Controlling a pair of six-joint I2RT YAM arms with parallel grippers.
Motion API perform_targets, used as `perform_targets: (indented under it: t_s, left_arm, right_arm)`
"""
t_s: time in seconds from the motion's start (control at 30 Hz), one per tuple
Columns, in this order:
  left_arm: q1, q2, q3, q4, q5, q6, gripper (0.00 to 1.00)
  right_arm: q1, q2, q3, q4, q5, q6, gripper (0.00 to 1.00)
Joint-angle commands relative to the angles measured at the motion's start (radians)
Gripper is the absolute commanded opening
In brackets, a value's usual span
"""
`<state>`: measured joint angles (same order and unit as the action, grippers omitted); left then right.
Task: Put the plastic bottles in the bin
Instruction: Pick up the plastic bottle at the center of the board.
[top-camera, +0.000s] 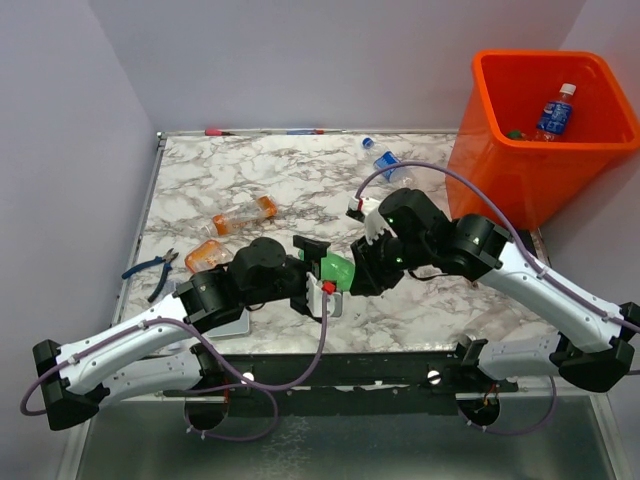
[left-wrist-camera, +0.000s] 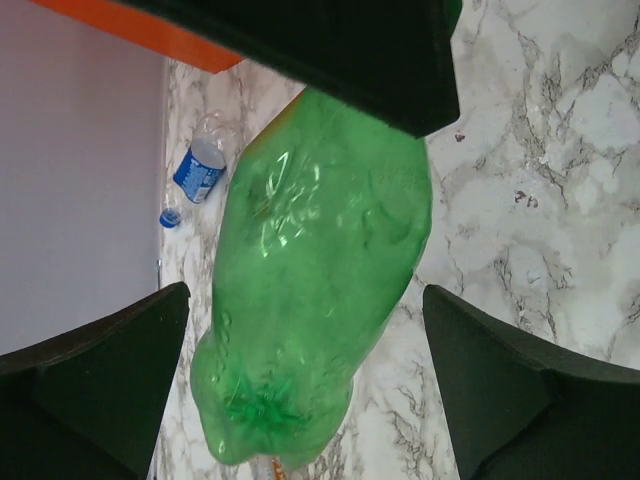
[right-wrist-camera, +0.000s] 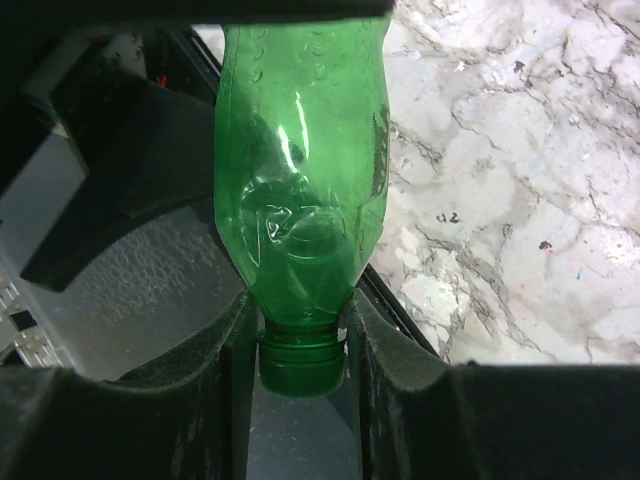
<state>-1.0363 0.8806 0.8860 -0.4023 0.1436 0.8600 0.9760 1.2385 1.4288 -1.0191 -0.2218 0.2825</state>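
marble desk (top-camera: 260, 170) under your arms: green bottle (right-wrist-camera: 300, 200) is near its middle, r claw (right-wrist-camera: 300, 335) pinched narrow on the neck just above the cap. l claw (left-wrist-camera: 305, 335) is wide, fingers either side of the body w/ gaps. two orange bottles (top-camera: 243, 215) lie left, clear bottle (top-camera: 388, 163) far back. bin (top-camera: 500, 170) is far right w/ a blue-label bottle (top-camera: 555, 112) inside.

A crumpled green bottle (top-camera: 336, 270) with a green cap was pinched at its neck by the right end effector (right-wrist-camera: 300, 345), near the front of the counter (top-camera: 280, 175); an orange bottle (top-camera: 245, 215) lay on its side at the left, a second orange bottle (top-camera: 207, 255) nearer the front; a crushed clear bottle (top-camera: 388, 163) with a blue label lay near the bin (top-camera: 500, 175), a blue cap (top-camera: 368, 142) just beside it; the bright orange bin stood at the far right, holding a blue-labelled, white-capped bottle (top-camera: 553, 115).
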Motion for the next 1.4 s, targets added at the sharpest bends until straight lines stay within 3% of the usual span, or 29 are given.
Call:
perform_targets:
  t_s: [0.0,0.2,0.43,0.53,0.63,0.7,0.87,1.0,1.1,1.2,1.37]
  left_arm:
    - [-0.031,0.019,0.013,0.001,-0.044,0.067,0.98]
    - [-0.034,-0.002,-0.01,0.064,-0.115,0.054,0.87]
    - [-0.033,0.007,-0.009,0.076,-0.136,0.006,0.57]
    - [-0.033,0.006,-0.011,0.08,-0.123,-0.011,0.53]
    - [-0.033,0.006,-0.012,0.088,-0.102,-0.047,0.51]
    - [-0.033,0.004,-0.017,0.094,-0.075,-0.097,0.48]
    - [-0.033,0.001,-0.091,0.238,0.034,-0.39,0.39]
    - [-0.033,0.014,-0.215,0.549,0.106,-0.846,0.39]
    - [-0.033,0.035,-0.293,0.762,0.121,-1.106,0.38]
    - [-0.033,0.051,-0.31,0.845,0.106,-1.225,0.35]
    - [-0.033,0.061,-0.289,0.85,0.094,-1.256,0.34]
  right_arm:
    - [0.0,0.029,0.056,-0.021,-0.091,-0.039,0.0]
    - [0.0,0.039,0.082,-0.046,-0.1,-0.055,0.0]
    - [0.0,0.05,0.109,-0.065,-0.114,-0.065,0.0]
    - [0.0,0.048,0.13,-0.064,-0.113,-0.058,0.03]
    - [0.0,0.032,0.17,-0.047,-0.095,-0.049,0.5]
    - [0.0,-0.001,0.185,-0.005,-0.049,-0.033,0.68]
    - [0.0,-0.2,0.052,0.26,0.224,0.031,0.75]
    - [0.0,-0.424,-0.237,0.616,0.326,0.089,0.77]
    - [0.0,-0.496,-0.351,0.739,0.354,0.127,0.81]
    - [0.0,-0.483,-0.37,0.737,0.365,0.15,0.84]
    - [0.0,-0.425,-0.39,0.769,0.349,0.175,0.86]
